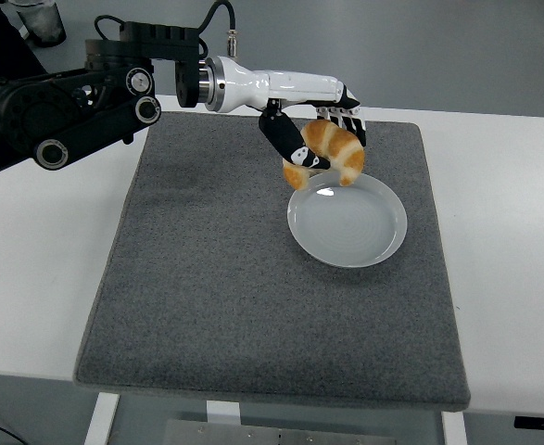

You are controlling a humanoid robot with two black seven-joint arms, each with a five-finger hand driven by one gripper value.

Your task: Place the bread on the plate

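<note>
- The mat [253, 297] lies on the table [512, 232].
- The plate [347, 222] sits on the mat's right half.
- The bread [332, 153], in the left hand [313, 139], hangs over the plate's far-left rim.
</note>
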